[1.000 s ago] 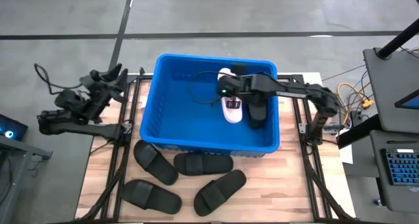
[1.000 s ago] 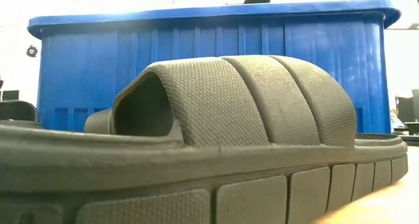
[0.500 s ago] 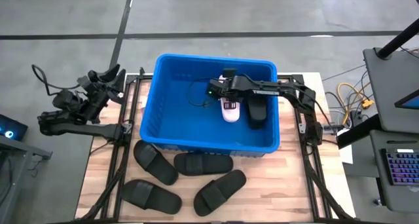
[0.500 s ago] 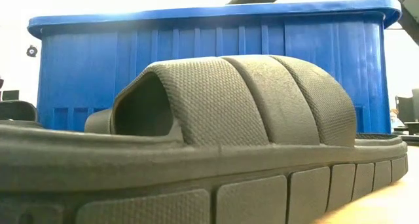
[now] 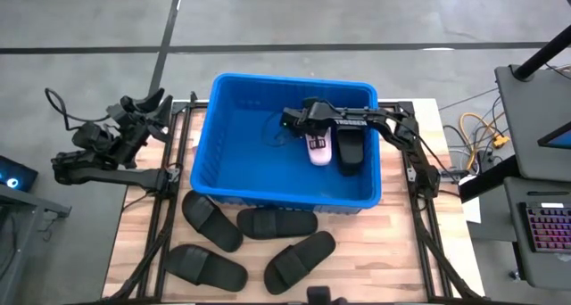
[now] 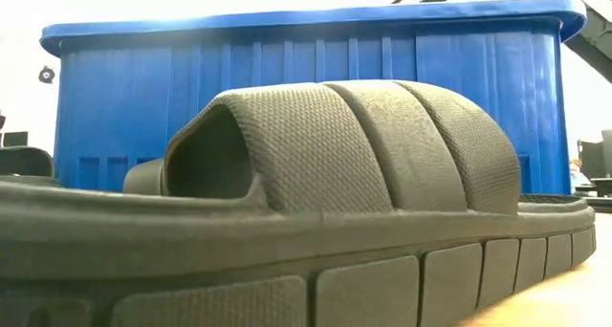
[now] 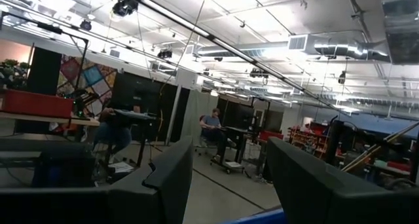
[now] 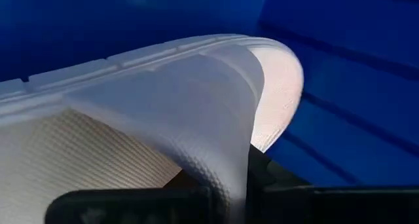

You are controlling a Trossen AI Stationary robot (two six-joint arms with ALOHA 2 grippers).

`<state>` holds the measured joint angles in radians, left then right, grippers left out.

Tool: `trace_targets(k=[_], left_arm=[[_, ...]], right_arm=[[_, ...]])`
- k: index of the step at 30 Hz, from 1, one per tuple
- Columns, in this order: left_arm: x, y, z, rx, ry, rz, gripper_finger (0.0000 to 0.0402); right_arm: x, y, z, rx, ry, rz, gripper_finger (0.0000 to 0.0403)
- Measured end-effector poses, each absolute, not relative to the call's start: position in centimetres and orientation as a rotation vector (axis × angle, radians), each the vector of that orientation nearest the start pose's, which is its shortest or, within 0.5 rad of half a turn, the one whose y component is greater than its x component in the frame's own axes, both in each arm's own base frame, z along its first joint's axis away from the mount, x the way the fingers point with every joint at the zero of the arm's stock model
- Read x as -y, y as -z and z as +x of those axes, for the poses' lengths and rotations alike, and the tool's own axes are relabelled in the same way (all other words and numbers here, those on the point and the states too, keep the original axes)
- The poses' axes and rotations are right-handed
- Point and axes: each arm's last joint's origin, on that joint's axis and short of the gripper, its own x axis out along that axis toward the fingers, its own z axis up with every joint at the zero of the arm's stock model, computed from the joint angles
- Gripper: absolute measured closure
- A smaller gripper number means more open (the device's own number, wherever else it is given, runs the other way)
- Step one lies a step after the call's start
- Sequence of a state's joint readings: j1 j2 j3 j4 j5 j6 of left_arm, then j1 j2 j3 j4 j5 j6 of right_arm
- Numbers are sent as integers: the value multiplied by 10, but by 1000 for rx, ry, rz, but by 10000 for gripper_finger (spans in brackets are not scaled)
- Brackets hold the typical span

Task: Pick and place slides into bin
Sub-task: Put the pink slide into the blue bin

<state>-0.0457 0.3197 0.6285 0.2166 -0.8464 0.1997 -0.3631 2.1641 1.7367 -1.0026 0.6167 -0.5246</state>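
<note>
The blue bin [image 5: 223,153] stands at the table's middle; it also shows in the low view [image 6: 124,98]. Inside it lie a light pink slide [image 5: 318,149] and a black slide [image 5: 350,153]. My right gripper [image 5: 302,120] reaches into the bin from the right and is shut on the pink slide, which fills the right wrist view [image 8: 163,119]. Several black slides [image 5: 277,223] lie on the table in front of the bin; one fills the low view [image 6: 335,164]. My left gripper [image 7: 229,185] is open and empty, parked at the table's left [image 5: 147,109]. My right gripper holds the pink slide by its strap's edge [image 8: 232,165], which runs down between the two dark fingers [image 8: 288,198]. The gripper comes level from the table's right, over the slide's far end. The slide's near end [image 5: 321,159] is low in the bin.
The bin's walls [image 5: 370,95] rise around my right gripper. The black slide in the bin lies just to the right of the pink one. The black slides on the table lie between the bin and the near edge [image 5: 207,265]. Cables and a desk stand at the right [image 5: 535,118].
My right arm has folded its elbow in toward the bin and now shows above the bin's rim in the low view. Its gripper has stayed over the pink slide's far end, shifting slightly toward the table's left.
</note>
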Motion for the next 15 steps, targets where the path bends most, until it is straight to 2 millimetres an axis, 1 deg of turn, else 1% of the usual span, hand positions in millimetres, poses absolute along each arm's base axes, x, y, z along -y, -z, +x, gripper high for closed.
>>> trace_targets(k=[8,11,15], left_arm=[[-19,-362,61,405,-824,-47,222],[-19,-362,61,405,-824,-47,222],[-19,-362,61,405,-824,-48,222]], right_arm=[[175,-186,391,-1646,434,-543,391],[176,-186,391,-1647,438,-541,380],[177,-186,390,-1650,442,-543,353]])
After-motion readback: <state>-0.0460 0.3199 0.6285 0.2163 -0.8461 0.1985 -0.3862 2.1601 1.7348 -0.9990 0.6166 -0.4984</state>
